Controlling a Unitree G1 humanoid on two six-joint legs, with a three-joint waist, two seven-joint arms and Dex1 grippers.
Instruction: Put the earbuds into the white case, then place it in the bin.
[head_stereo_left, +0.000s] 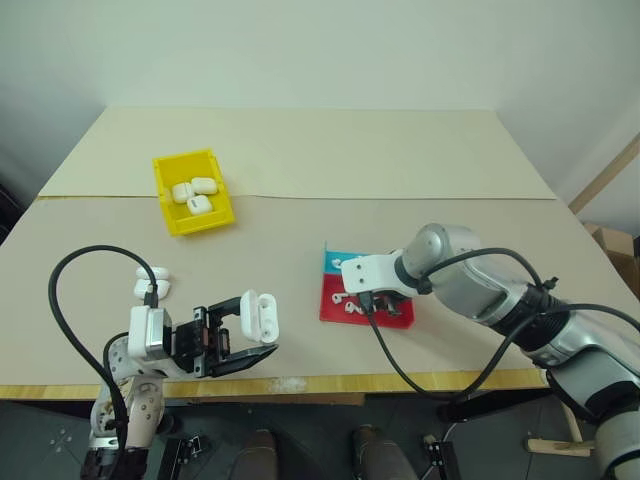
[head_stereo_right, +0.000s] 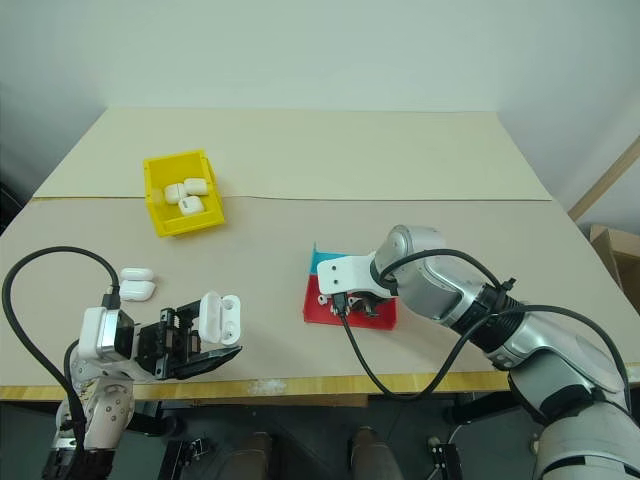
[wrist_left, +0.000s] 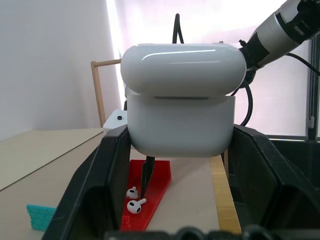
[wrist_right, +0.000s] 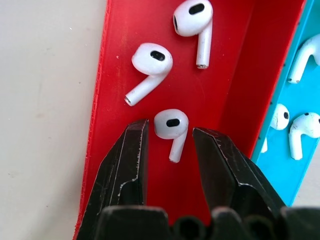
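Earbuds (wrist_right: 171, 125) lie loose on the red half of a flat red-and-blue tray (head_stereo_left: 392, 317) near the table's (head_stereo_left: 300, 150) front edge, and we see three on the red part and several more on the blue part beside it. Our right gripper (wrist_right: 169, 137) points steeply down into the red part with its black fingers apart, one on each side of a single earbud, and we cannot tell whether they touch it. Our left gripper (head_stereo_left: 243, 335) hangs over the front left of the table with its fingers clamped on the white case (head_stereo_left: 258, 313), whose hinged lid stands open. Two more white cases (head_stereo_left: 152, 281) rest on the table just behind that gripper. At the back left stands the yellow bin (head_stereo_left: 168, 215), well apart from the tray, with three closed white cases lying inside it.
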